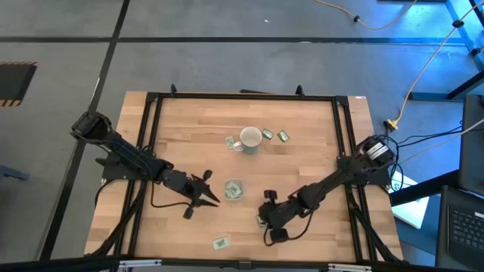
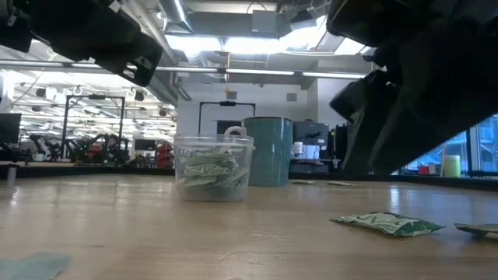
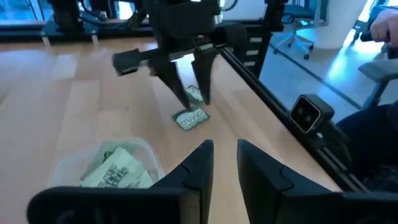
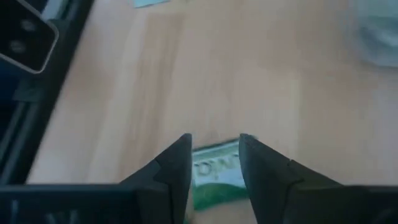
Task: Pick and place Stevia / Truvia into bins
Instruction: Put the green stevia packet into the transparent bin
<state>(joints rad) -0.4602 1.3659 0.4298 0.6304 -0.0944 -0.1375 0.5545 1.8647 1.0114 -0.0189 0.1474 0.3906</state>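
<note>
Our right gripper [image 4: 214,155] stands open astride a sachet [image 4: 217,169] lying flat on the table [image 1: 318,151], near the cup [image 1: 234,189]. Closing on something so thin, we could pinch only an edge and drop it. The left gripper [image 3: 224,152] waits beside the cup, narrowly parted and empty.

two dark arms, black cables

Green-and-white sachets [image 1: 220,242], clear plastic cup [image 2: 213,167], teal mug [image 1: 250,140], pale striped wooden table [image 1: 302,166]
</note>
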